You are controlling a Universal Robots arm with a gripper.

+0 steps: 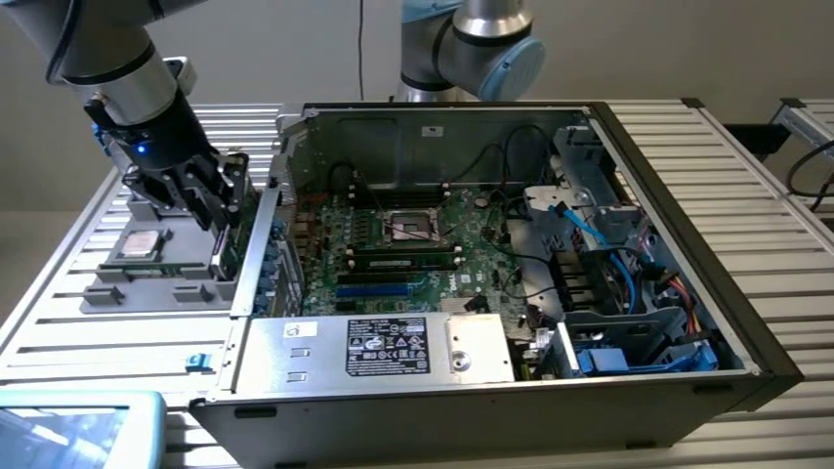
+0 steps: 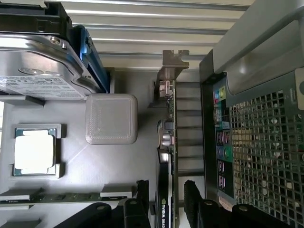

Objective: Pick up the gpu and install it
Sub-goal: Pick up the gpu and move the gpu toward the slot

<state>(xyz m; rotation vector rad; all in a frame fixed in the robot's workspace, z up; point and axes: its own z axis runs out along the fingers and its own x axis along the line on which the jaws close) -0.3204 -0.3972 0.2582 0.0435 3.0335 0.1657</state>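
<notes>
The gpu (image 2: 166, 137) stood on edge in the grey tray (image 2: 109, 161), just beside the computer case (image 2: 266, 142), within the claw (image 2: 166, 187). The claw was spread wide, straddling the gpu and gripping nothing.

My gripper (image 2: 166, 186) straddles the gpu (image 2: 170, 118), standing on edge in the tray (image 2: 109, 171) between the CPU (image 2: 35, 150) and the computer case (image 2: 256, 142).
</notes>
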